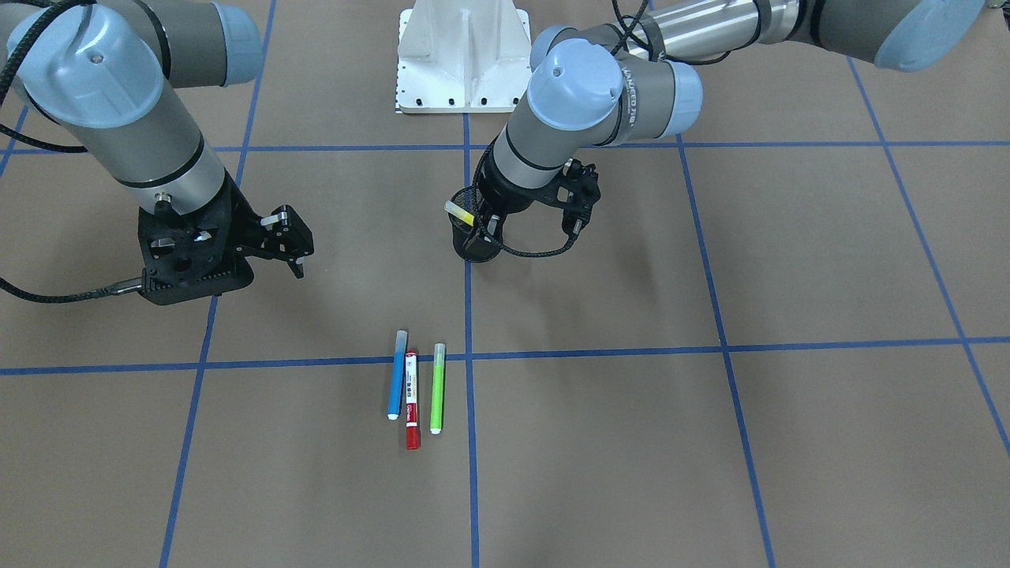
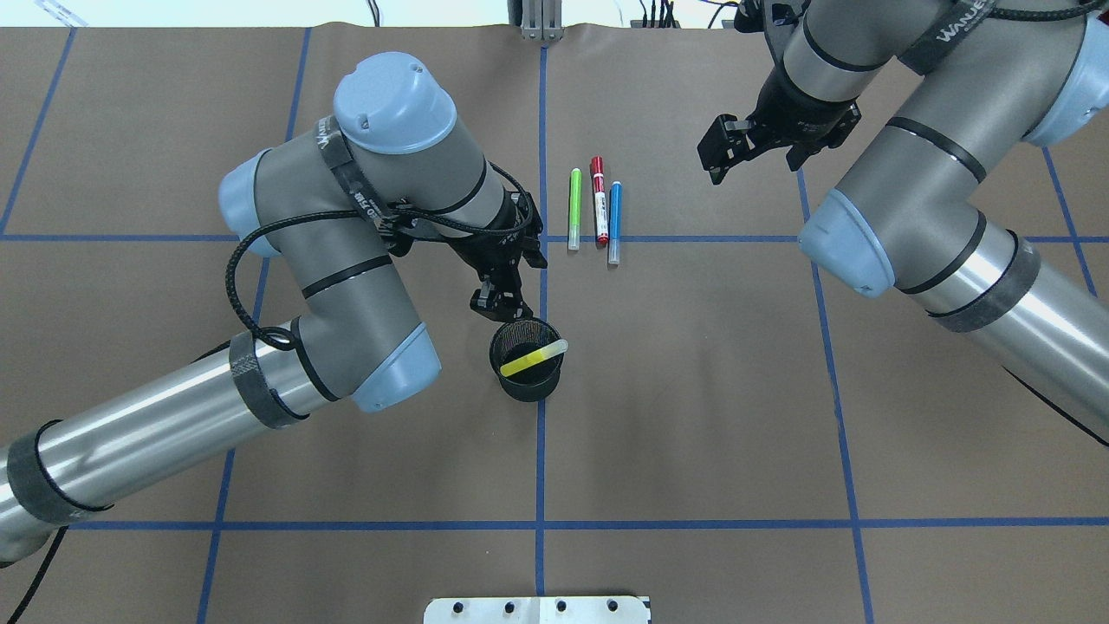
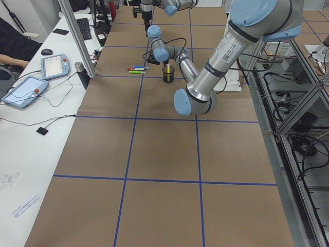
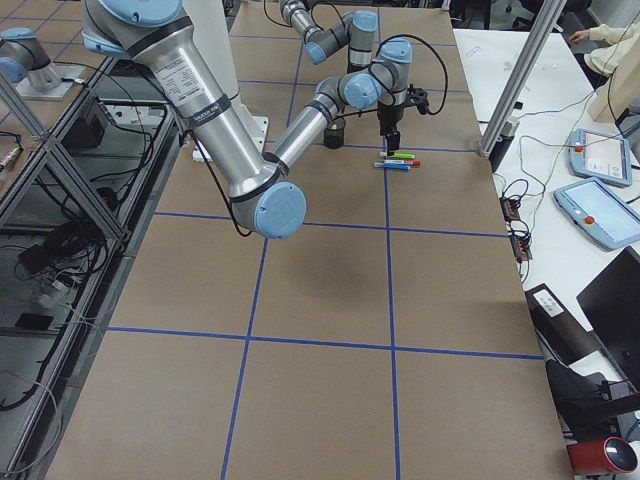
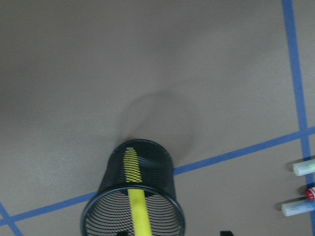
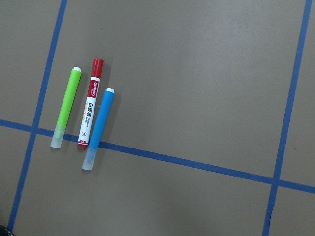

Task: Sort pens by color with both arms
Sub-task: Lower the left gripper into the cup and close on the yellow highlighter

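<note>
At the middle of the table (image 2: 693, 390), seen from overhead, the black mesh cup (image 2: 528, 392) stands upright on a blue tape line (image 2: 539, 468). The yellow pen (image 2: 530, 358) leans inside the cup, and its pale cap rests on the rim toward 2 o'clock. The left gripper (image 2: 501, 302) hangs just over the rim at 11 o'clock of the cup. Its jaws are apart and it grasps nothing; in the left wrist view the pen stands alone in the cup.

At 1 o'clock from the cup three pens lie flat on the table, side by side, each pointing from 12 to 6 o'clock. From 9 to 3 o'clock they are the green pen (image 2: 573, 208), the red pen (image 2: 598, 212) and the blue pen (image 2: 614, 221). Red and blue lie close against each other, green just beside them. The right gripper (image 2: 723, 156) hangs over the table at 2 o'clock from these pens, apart from them, with jaws released and empty.
</note>
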